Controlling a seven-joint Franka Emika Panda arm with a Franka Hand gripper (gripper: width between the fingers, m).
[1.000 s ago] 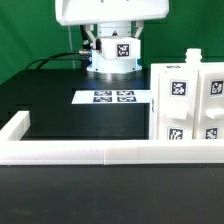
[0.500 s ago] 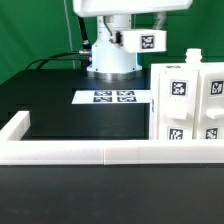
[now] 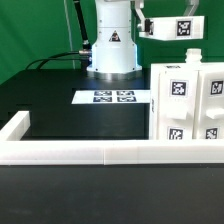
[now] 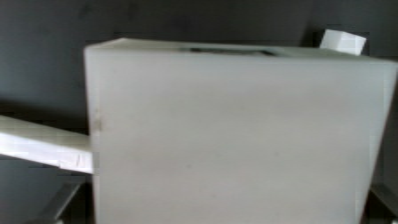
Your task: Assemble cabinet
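Note:
The large white cabinet body (image 3: pixel 186 100) stands on the black table at the exterior view's right, with several marker tags on its faces. My gripper (image 3: pixel 148 24) is high at the exterior view's top right, shut on a smaller white cabinet block (image 3: pixel 178 27) that carries a marker tag. The block hangs in the air just above the body, apart from it. In the wrist view the block (image 4: pixel 231 130) fills the space between my gripper (image 4: pixel 222 212) fingers. Only a dark edge of each finger (image 4: pixel 64 200) shows beside it.
The marker board (image 3: pixel 112 97) lies flat in front of the robot base (image 3: pixel 112 55). A long low white border rail (image 3: pixel 90 152) runs along the front and turns back at the exterior view's left. The wrist view shows a white bar (image 4: pixel 39 140) and a small white piece (image 4: pixel 342 40).
My gripper has carried the white block up and toward the exterior view's right, from in front of the robot base to above the cabinet body.

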